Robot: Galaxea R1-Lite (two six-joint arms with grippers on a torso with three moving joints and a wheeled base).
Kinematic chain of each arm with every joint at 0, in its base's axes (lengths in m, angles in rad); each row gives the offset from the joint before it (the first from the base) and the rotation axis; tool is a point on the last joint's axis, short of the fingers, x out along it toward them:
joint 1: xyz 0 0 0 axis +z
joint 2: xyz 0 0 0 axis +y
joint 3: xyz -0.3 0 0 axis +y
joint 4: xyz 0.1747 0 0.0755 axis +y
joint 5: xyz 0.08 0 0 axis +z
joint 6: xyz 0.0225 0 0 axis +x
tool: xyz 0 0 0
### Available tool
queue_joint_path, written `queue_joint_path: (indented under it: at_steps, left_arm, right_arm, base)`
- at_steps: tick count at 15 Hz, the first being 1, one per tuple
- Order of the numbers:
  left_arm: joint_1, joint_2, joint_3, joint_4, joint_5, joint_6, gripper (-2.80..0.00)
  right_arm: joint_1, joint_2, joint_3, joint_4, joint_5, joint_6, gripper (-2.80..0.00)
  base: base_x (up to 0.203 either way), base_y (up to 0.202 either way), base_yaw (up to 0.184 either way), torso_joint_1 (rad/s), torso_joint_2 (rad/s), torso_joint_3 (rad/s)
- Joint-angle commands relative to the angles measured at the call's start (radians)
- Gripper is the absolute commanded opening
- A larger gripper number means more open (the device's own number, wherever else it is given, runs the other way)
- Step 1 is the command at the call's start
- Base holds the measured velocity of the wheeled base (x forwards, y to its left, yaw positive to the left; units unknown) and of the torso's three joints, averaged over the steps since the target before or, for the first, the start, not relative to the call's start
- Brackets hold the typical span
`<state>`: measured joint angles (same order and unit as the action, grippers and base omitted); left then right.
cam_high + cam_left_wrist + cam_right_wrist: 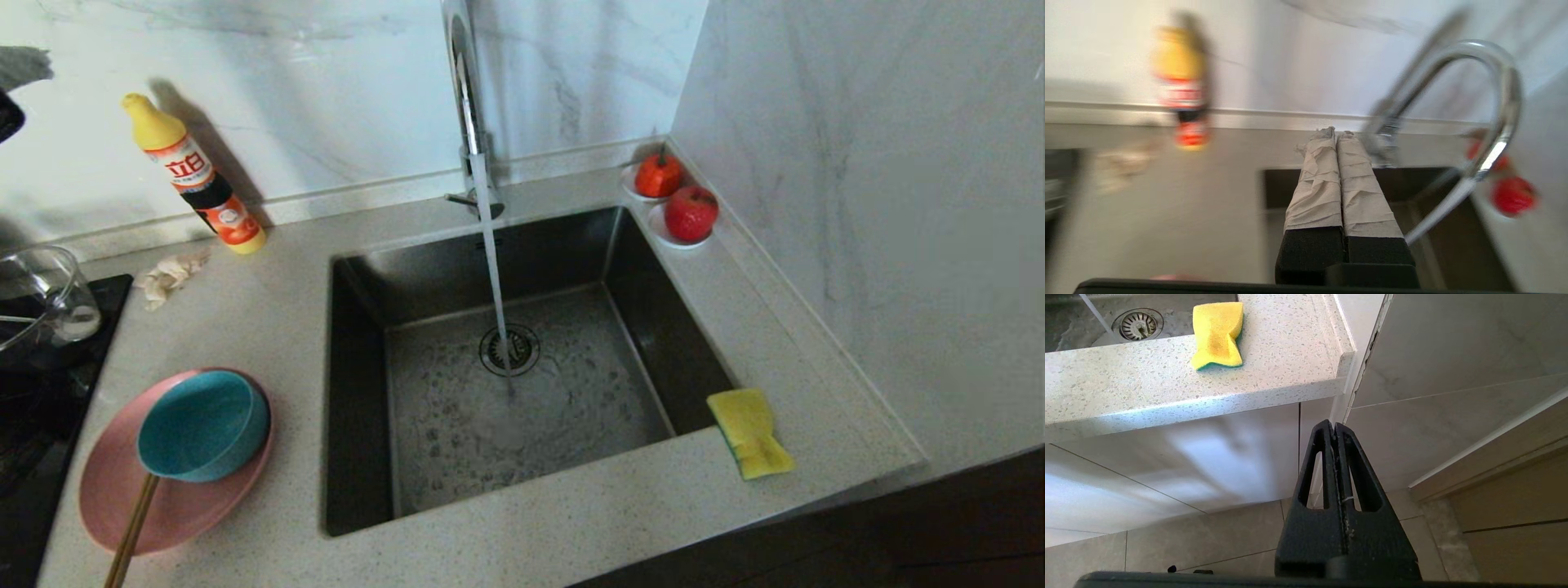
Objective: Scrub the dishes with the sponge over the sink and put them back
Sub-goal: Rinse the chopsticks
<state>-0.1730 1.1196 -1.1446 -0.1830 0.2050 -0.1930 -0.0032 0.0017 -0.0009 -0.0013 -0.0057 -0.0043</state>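
On the counter left of the sink (359,392) lies the pink plate (110,498) with the teal bowl (200,425) on it and brown chopsticks (131,531) running out from under the bowl. The yellow sponge (749,433) (1218,335) rests on the sink's front right corner. Water runs from the tap (469,106) (1494,102) onto the drain (509,349). My left gripper (1336,132) is shut and empty, in the air over the counter and pointing toward the sink's back edge. Parked low beside the cabinet, below the counter edge, my right gripper (1331,424) is shut and empty.
A yellow-capped detergent bottle (196,175) leans at the back wall, a crumpled rag (167,278) beside it. A glass jug (45,298) stands on the black hob at far left. Two saucers with red fruit (690,214) sit in the back right corner by the side wall.
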Motion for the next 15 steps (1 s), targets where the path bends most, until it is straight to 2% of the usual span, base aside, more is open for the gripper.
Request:
queue_joint_path:
  at_steps: [1,4,6,8,10,12,15]
  left_arm:
    - [0.001,-0.139,0.079,0.027,0.072,0.013,-2.80]
    - [0.018,-0.245,0.175,0.046,0.118,0.036,-2.80]
    - [0.048,-0.325,0.260,0.079,0.213,0.068,-2.80]
    - [0.056,-0.440,0.338,0.198,0.258,0.126,-2.80]
    - [0.068,-0.521,0.403,0.391,0.279,0.172,-2.80]
    - [0.126,-0.528,0.454,0.498,0.299,0.185,-2.80]
    - [0.136,-0.522,0.519,0.584,0.318,0.190,-2.80]
  right_arm:
    - [0.000,0.001,-0.001,0.000,0.000,0.000,-2.80]
    - [0.000,0.001,-0.001,0.000,0.000,0.000,-2.80]
    - [0.000,0.001,-0.001,0.000,0.000,0.000,-2.80]
    - [0.000,0.001,0.000,0.000,0.000,0.000,-2.80]
    - [0.000,0.000,-0.001,0.000,0.000,0.000,-2.80]
    - [0.000,0.000,-0.001,0.000,0.000,0.000,-2.80]
    - [0.000,0.001,-0.001,0.000,0.000,0.000,-2.80]
  base:
    - [0.000,0.000,0.000,0.000,0.00,0.000]
    - [0.000,0.000,0.000,0.000,0.00,0.000]
    - [0.000,0.000,0.000,0.000,0.00,0.000]
    - [0.000,0.000,0.000,0.000,0.00,0.000]
    - [0.000,0.000,0.000,0.000,0.00,0.000]
    - [0.000,0.000,0.000,0.000,0.00,0.000]
    - [0.000,0.000,0.000,0.000,0.00,0.000]
